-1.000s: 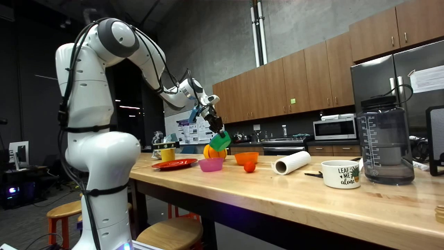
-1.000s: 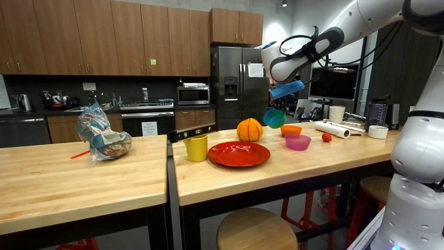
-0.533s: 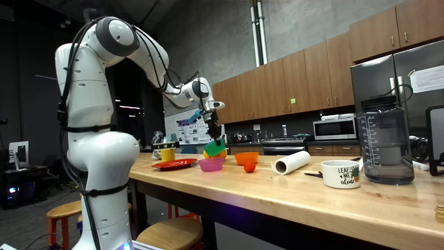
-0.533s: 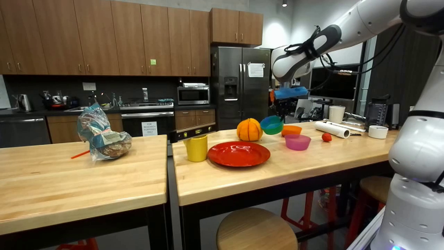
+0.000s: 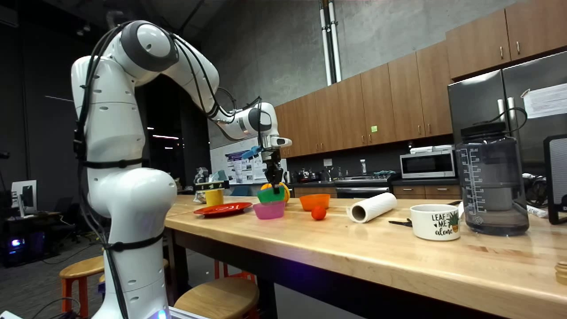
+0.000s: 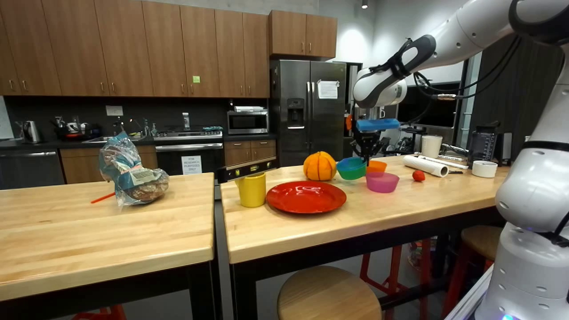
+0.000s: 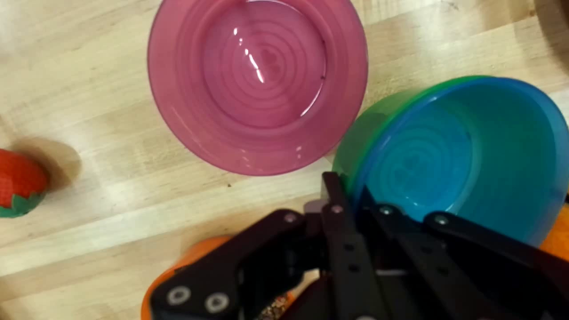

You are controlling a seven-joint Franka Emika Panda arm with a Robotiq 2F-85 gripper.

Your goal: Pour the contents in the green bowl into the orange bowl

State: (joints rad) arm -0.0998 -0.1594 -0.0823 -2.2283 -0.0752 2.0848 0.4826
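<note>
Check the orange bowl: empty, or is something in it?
Not empty: in the wrist view, speckled bits show inside the orange bowl. The gripper hides much of it, so I cannot tell how full.

There are four coloured bowls (image 5: 267, 195), one red plate (image 6: 306, 198) and one strawberry (image 7: 20, 178).

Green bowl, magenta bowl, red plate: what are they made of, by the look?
Green bowl: likely thin plastic, smooth; the wall looks slightly translucent in the wrist view.
Magenta bowl: likely glossy plastic; moulded-looking rings in its base, bright highlights.
Red plate: hard-looking, high gloss with sharp reflections; plastic or glazed ceramic, can't tell.
</note>
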